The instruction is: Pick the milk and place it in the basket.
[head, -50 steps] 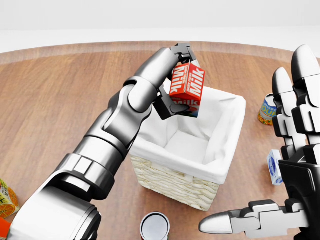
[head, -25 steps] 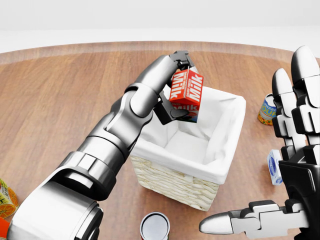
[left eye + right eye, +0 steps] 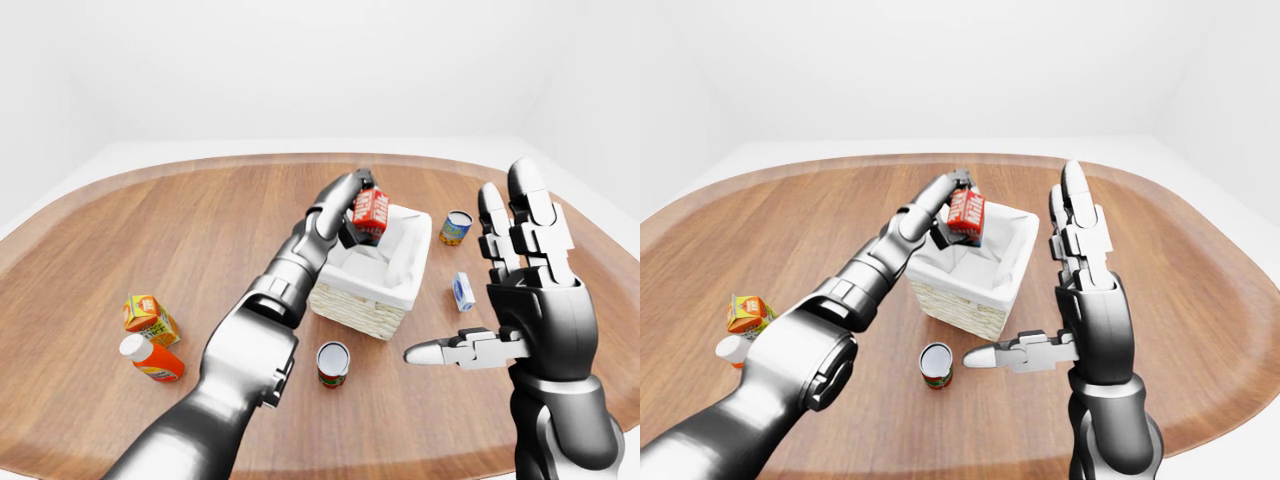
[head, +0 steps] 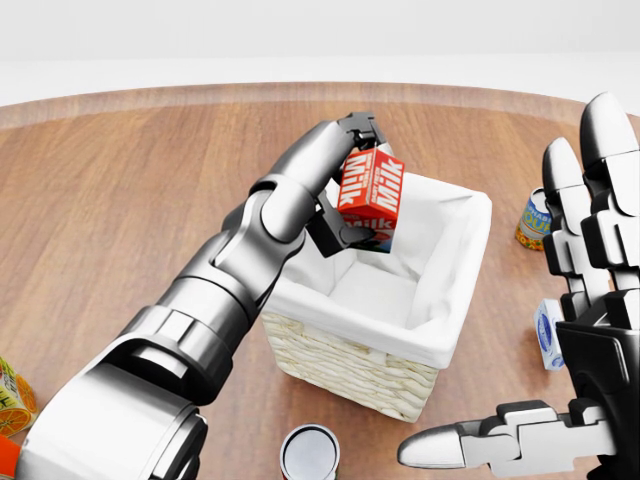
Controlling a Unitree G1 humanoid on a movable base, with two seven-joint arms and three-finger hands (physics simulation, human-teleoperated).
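Observation:
The red milk carton (image 4: 370, 200) is held tilted over the upper left part of the white-lined wicker basket (image 4: 400, 385), just above its rim. My left hand (image 4: 345, 190) is shut on the carton, gripping it from the left side, with the arm reaching in from the bottom left. My right hand (image 4: 560, 330) stands open at the right edge of the head view, fingers spread upward and the thumb pointing left, apart from the basket. The inside of the basket shows only its white lining.
A can (image 4: 310, 452) stands just below the basket. A yellow-and-blue can (image 4: 534, 220) and a small white-and-blue carton (image 4: 548, 335) lie to the right. An orange juice carton (image 3: 150, 318) and a bottle (image 3: 150, 358) lie far left on the wooden table (image 4: 120, 200).
My left hand has turned the milk carton and lowered it slightly toward the basket's opening. The right hand has stayed still.

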